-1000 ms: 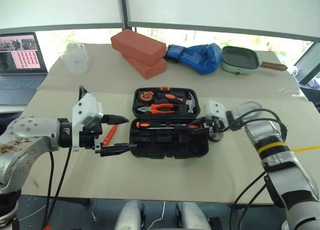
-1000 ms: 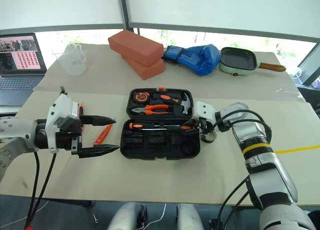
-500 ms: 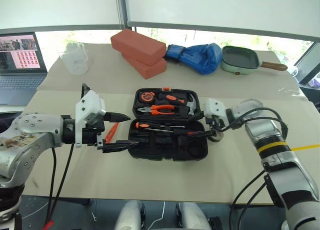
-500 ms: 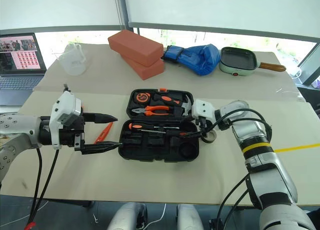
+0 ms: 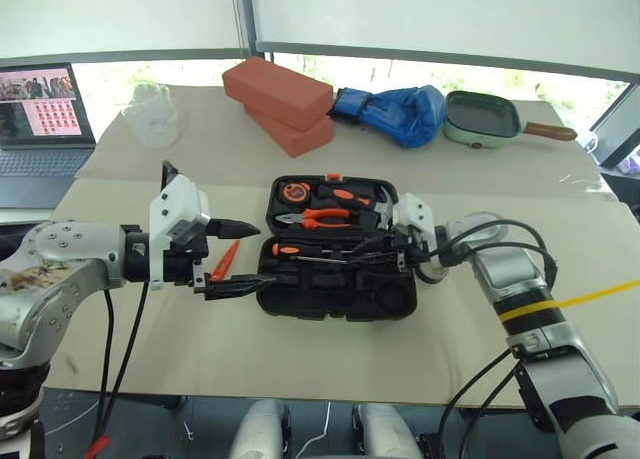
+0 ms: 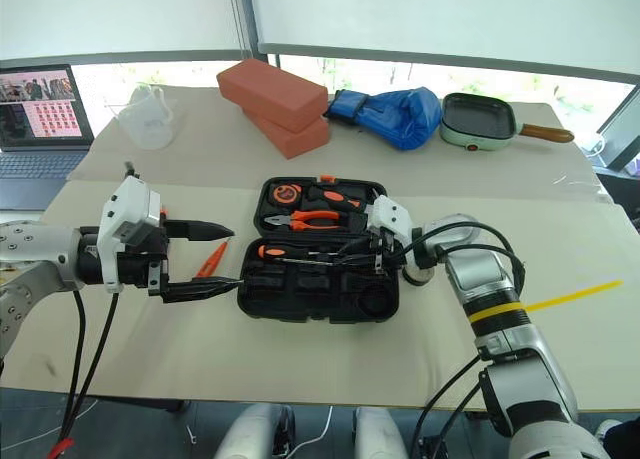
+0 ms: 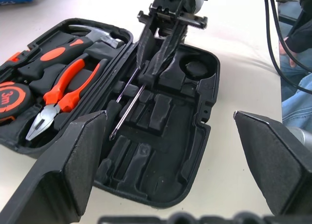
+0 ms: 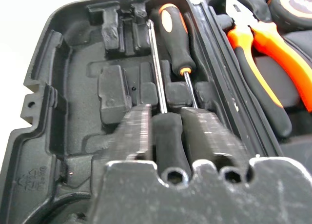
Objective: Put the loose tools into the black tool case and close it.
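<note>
The black tool case lies open mid-table, its lid half holding pliers, a hammer and a tape measure. Two screwdrivers lie side by side in the front half. My right gripper is shut on the black handle of one screwdriver; the other screwdriver rests beside it. My left gripper hangs open and empty at the case's left edge. A slim orange tool lies on the table behind it. A small grey tape roll sits by my right wrist, partly hidden.
Two red bricks, a blue boxing glove and a green pan line the back of the table. A clear measuring cup and a laptop stand at the back left.
My right gripper has moved left over the case's front half, opened, and closed on the screwdriver handle. The left gripper has stayed open in place.
</note>
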Robot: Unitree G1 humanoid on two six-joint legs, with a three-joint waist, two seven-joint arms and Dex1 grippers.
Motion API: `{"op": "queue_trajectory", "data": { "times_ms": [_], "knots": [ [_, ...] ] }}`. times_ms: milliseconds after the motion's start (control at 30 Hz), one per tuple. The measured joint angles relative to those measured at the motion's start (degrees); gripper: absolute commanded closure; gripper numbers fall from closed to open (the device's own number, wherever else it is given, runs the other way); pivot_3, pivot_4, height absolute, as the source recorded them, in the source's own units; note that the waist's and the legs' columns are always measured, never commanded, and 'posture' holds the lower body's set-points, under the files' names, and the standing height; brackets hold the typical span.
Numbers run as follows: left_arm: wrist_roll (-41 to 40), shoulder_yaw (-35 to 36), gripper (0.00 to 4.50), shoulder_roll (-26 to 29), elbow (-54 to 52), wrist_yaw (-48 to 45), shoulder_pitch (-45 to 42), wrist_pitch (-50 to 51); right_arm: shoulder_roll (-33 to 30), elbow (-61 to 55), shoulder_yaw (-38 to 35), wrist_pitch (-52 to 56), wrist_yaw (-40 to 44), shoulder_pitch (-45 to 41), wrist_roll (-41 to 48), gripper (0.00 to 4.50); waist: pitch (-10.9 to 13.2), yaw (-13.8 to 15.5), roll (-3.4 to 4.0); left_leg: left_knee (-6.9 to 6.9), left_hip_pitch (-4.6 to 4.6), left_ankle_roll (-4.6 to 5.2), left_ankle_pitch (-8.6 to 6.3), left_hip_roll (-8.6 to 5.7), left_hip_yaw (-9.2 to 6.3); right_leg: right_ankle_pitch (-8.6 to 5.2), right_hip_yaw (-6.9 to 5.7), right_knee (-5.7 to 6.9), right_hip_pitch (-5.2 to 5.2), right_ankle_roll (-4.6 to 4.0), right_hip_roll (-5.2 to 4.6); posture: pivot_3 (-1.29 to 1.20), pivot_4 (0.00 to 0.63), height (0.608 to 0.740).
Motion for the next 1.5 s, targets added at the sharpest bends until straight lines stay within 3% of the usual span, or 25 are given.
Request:
{"op": "queue_trajectory", "data": {
  "times_ms": [633, 767, 833, 933, 1033, 1167, 1300, 1500],
  "knots": [
    [2.01, -2.16, 0.0, 0.13, 1.39, -0.29, -0.28, -1.1, 1.03, -3.87, 2.98, -3.84, -5.24, 2.14, -7.1, 4.48, 0.0, -0.59, 0.0, 0.0, 0.17, 0.0, 0.0, 0.08, 0.03, -0.01, 0.04, 0.07, 0.07, -0.05, 0.1, 0.0, 0.15, 0.738],
    [2.26, -2.2, 0.0, -0.42, 2.03, 0.84, -0.44, -1.6, 1.21, -5.68, 1.74, 0.07, -4.95, 2.06, -5.0, 4.48, 0.01, -0.63, 0.0, 0.0, 0.12, -0.01, 0.0, 0.09, 0.03, -0.01, 0.04, 0.1, 0.01, -0.06, 0.1, 0.0, 0.15, 0.738],
    [2.2, -1.37, 0.0, -0.95, 2.16, 2.61, 0.54, -1.37, 1.49, -9.36, -0.34, 5.64, -4.01, 1.97, 0.23, 4.48, 0.07, -0.57, 0.07, 0.01, -0.09, -0.02, 0.01, 0.07, 0.03, -0.01, 0.07, 0.17, -0.22, -0.06, 0.04, 0.0, 0.15, 0.738],
    [2.28, 1.78, 0.0, -1.19, 2.26, 5.84, 4.95, -0.17, -0.44, -16.45, -5.81, 14.54, -3.74, -0.77, 8.26, 3.73, 0.08, -0.24, 0.09, 0.04, -0.51, -0.05, 0.04, 0.06, 0.04, 0.01, 0.09, 0.3, -0.72, -0.06, -0.01, 0.0, 0.15, 0.738],
    [2.26, 8.41, 0.0, -1.64, 0.71, 8.8, 13.04, 1.51, -4.33, -22.75, -10.13, 21.06, -2.01, -0.82, 15.38, 2.71, 0.09, -0.09, 0.09, -0.06, -0.52, -0.04, 0.02, 0.08, 0.03, 0.01, 0.04, 0.25, -0.76, -0.06, -0.05, 0.0, 0.15, 0.738],
    [3.11, 28.5, 0.0, -8.06, -4.52, 10.42, 36.24, 4.29, -10.0, -31.71, -15.2, 27.66, 0.77, 1.49, 25.24, 1.46, 0.08, -0.81, 0.08, -0.45, -0.47, -0.06, -0.04, 0.13, 0.06, 0.01, 0.0, 0.15, -0.75, -0.08, -0.17, 0.0, 0.15, 0.738],
    [3.04, 40.09, 0.0, -10.87, -6.36, 10.38, 44.91, 4.67, -12.52, -36.57, -16.07, 30.12, 1.9, 4.76, 29.85, 0.05, 0.12, 0.59, 0.01, -0.44, -0.41, -0.18, 0.04, 0.11, -0.05, -0.06, -0.18, -0.07, -0.7, -0.25, -0.21, 0.0, 0.15, 0.738],
    [4.22, 41.21, 0.0, -8.64, -6.18, 9.83, 47.08, 4.22, -14.04, -39.38, -16.44, 30.27, 0.47, 7.4, 32.56, 0.05, 0.1, 1.06, -0.01, -0.44, -0.29, -0.22, 0.11, 0.1, 0.05, 0.02, -0.17, -0.04, -0.68, -0.36, -0.25, 0.0, 0.15, 0.738]
  ]
}}
